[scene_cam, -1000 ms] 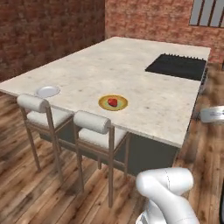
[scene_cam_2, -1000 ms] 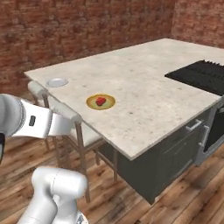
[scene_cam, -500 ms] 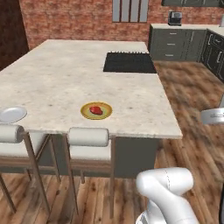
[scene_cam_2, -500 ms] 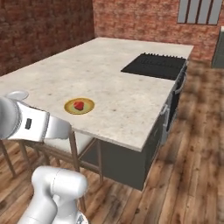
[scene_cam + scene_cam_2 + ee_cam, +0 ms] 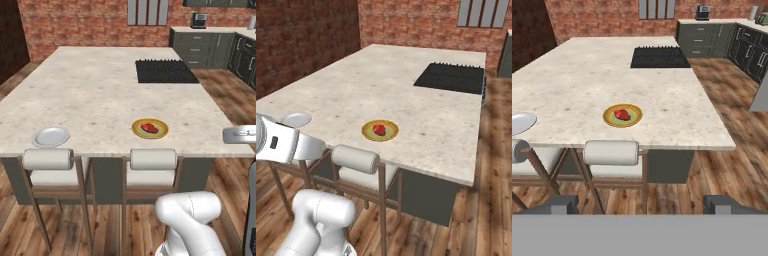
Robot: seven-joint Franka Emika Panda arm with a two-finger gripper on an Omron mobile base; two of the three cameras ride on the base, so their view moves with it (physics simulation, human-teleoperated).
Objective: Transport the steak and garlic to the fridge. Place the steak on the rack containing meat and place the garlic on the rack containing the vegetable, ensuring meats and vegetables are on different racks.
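The steak (image 5: 149, 128) (image 5: 379, 130) (image 5: 622, 114) is a small red chunk lying on a yellow plate (image 5: 137, 129) (image 5: 367, 131) (image 5: 608, 117) near the front edge of the stone island counter (image 5: 100, 90). My gripper (image 5: 643, 205) is open, its two dark fingertips (image 5: 561, 204) wide apart with nothing between them. It hangs well short of the counter, well above the height of its top, facing the plate. The garlic, the fridge and the vegetable are out of view.
An empty white plate (image 5: 51, 136) (image 5: 296, 119) (image 5: 519, 122) lies left of the steak. Two cushioned stools (image 5: 153, 160) (image 5: 48, 159) stand against the counter's near edge. A black cooktop (image 5: 165, 71) is set into the far side. Dark cabinets (image 5: 200, 47) line the back right.
The base has driven and turned, so the whole scene has shifted: the island now lies square in front. The steak stays on its plate and the gripper stays open.
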